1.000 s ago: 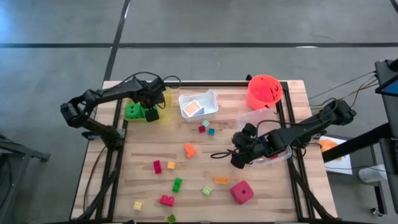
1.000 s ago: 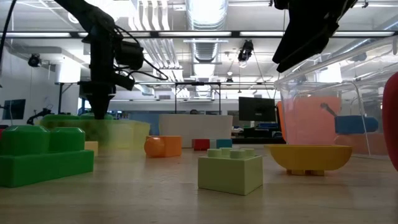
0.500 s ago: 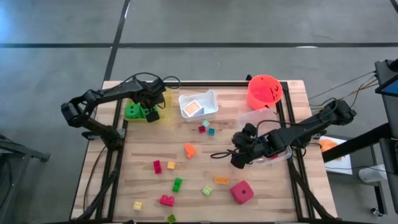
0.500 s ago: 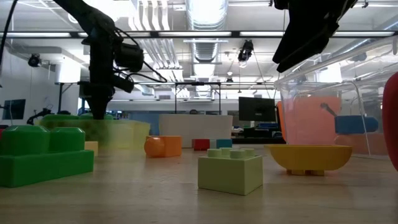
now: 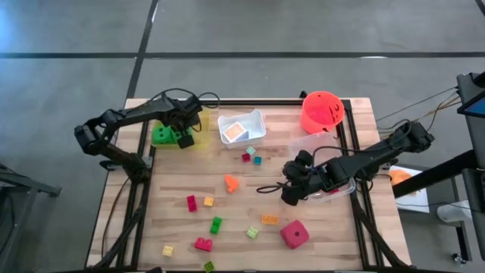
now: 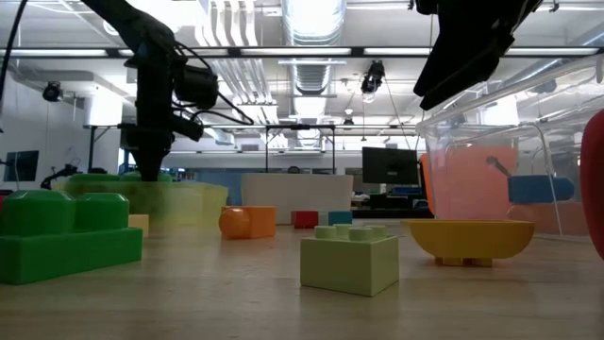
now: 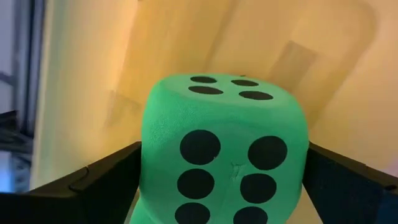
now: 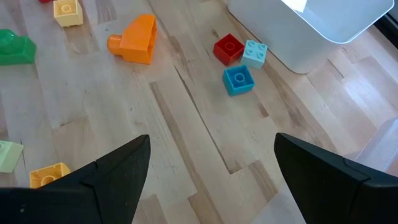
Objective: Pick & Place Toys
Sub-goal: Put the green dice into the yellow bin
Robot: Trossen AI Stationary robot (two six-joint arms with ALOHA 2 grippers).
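A green die [image 7: 224, 152] sits between the left claw's [image 7: 217, 186] spread fingers.

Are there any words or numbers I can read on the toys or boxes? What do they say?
No words or numbers can be read anywhere.
The green die shows only black dots: six on the face toward the camera, four on the top face.
The orange-red bucket has a dark mark, too small to read.

Your left gripper [image 5: 182, 137] at table's 10 o'clock, jaws spread wide, right gripper [image 5: 291, 192] at 3 o'clock, arm stretched low, fingers [image 8: 106, 174] parted
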